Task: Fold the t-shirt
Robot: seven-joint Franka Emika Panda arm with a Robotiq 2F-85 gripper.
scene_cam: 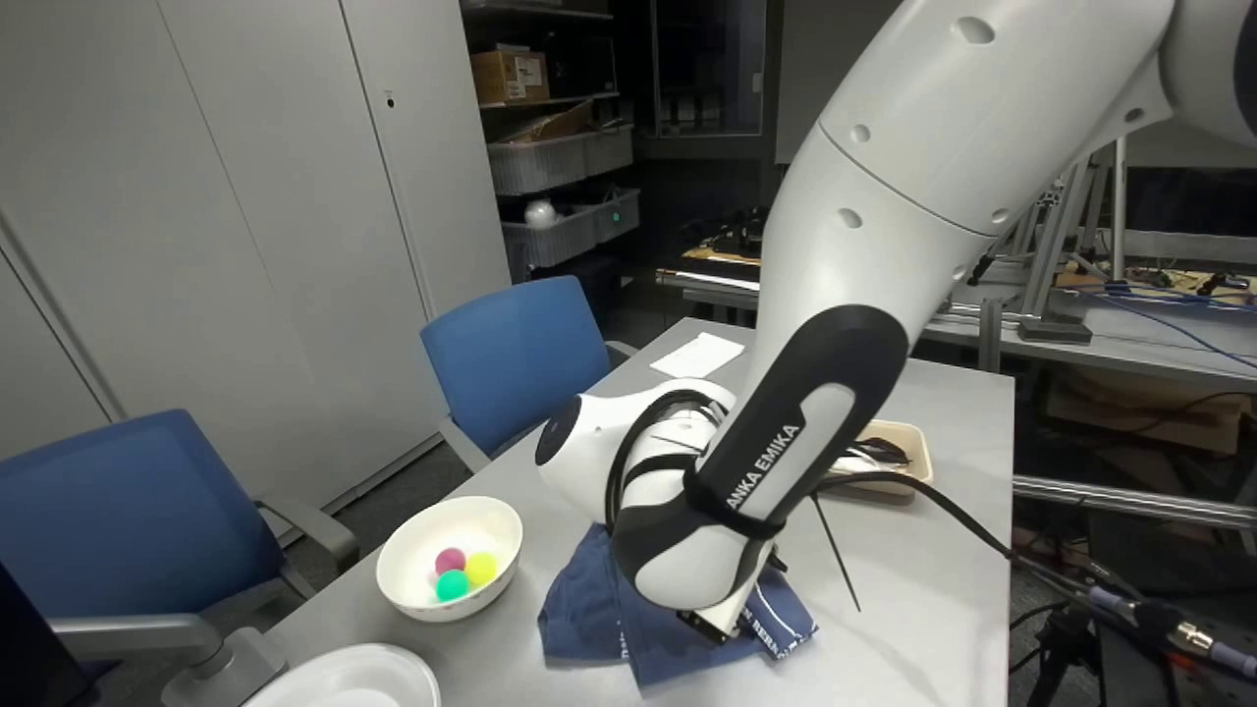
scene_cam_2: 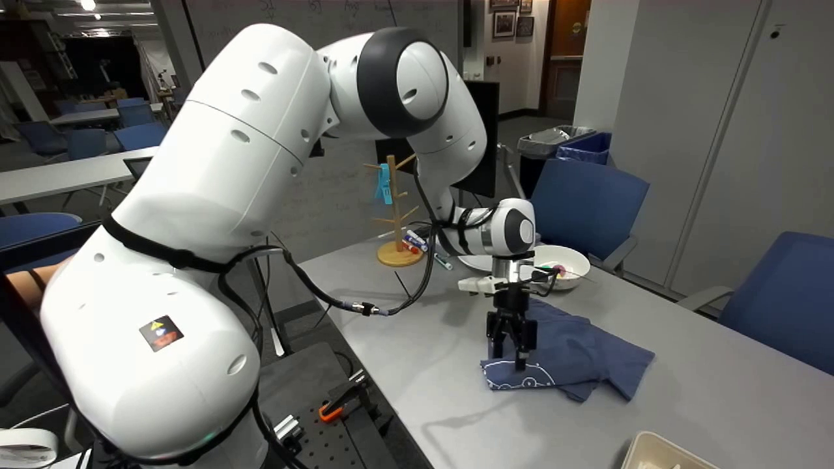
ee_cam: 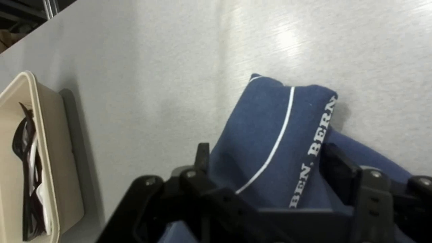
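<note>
The navy-blue t-shirt lies on the grey table in both exterior views (scene_cam: pixel 589 614) (scene_cam_2: pixel 580 352), partly folded over itself. A folded flap with a white line print and white lettering fills the middle of the wrist view (ee_cam: pixel 260 131). In an exterior view my gripper (scene_cam_2: pixel 510 357) points down over the flap's near end. In the wrist view the gripper (ee_cam: pixel 268 158) is open wide, one finger at each side of the flap. I cannot tell whether the fingertips touch the cloth. The arm hides part of the shirt and most of the gripper in an exterior view.
A white bowl (scene_cam: pixel 422 530) with coloured balls and a white plate (scene_cam: pixel 412 673) stand beside the shirt. A beige bin (ee_cam: pixel 60 148) of utensils sits on the other side. A wooden stand (scene_cam_2: pixel 395 221), markers (scene_cam_2: pixel 415 242) and a white paper (scene_cam: pixel 697 355) are also on the table.
</note>
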